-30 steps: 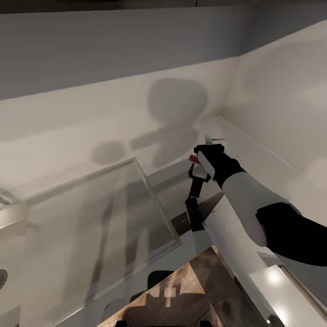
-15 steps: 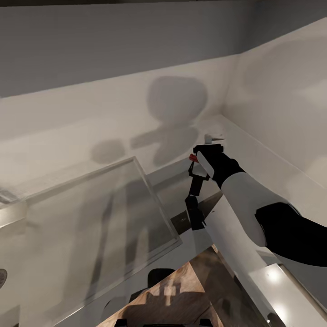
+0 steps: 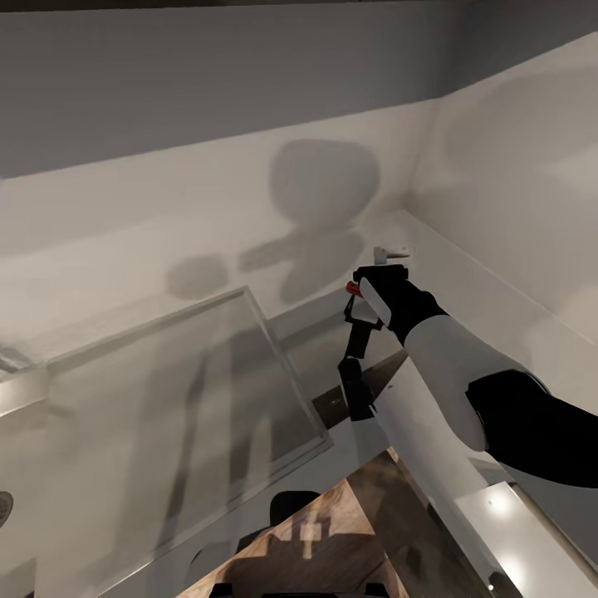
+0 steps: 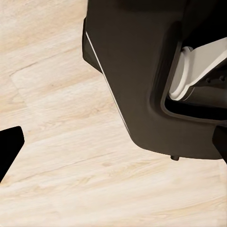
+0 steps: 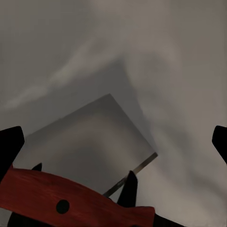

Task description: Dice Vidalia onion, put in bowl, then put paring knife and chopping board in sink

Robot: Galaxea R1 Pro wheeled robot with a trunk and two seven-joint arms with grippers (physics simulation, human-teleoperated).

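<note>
My right gripper (image 3: pixel 355 359) hangs open over the right end of the sink (image 3: pixel 249 301), just below the pale tap (image 3: pixel 391 251). In the right wrist view its fingertips (image 5: pixel 10 144) stand far apart with nothing between them, over the grey basin (image 5: pixel 90 142). A red-brown bar with a dark dot (image 5: pixel 71 203) lies across that view close to the gripper's base. It matches a red spot (image 3: pixel 353 288) by the wrist, and I cannot tell whether it is the tap's knob or the paring knife's handle. The chopping board (image 3: pixel 332 540) lies tilted nearest me. The onion and the bowl are out of view.
Pale walls meet in a corner behind the tap, close to my right arm. The left gripper (image 4: pixel 113 144) is open, hanging over light wood floor (image 4: pixel 71 156) beside the robot's dark base (image 4: pixel 142 71). A bright counter patch (image 3: pixel 507 507) lies under my right forearm.
The right arm has crept slightly toward the tap, covering a little more of it. Nothing else has moved.
</note>
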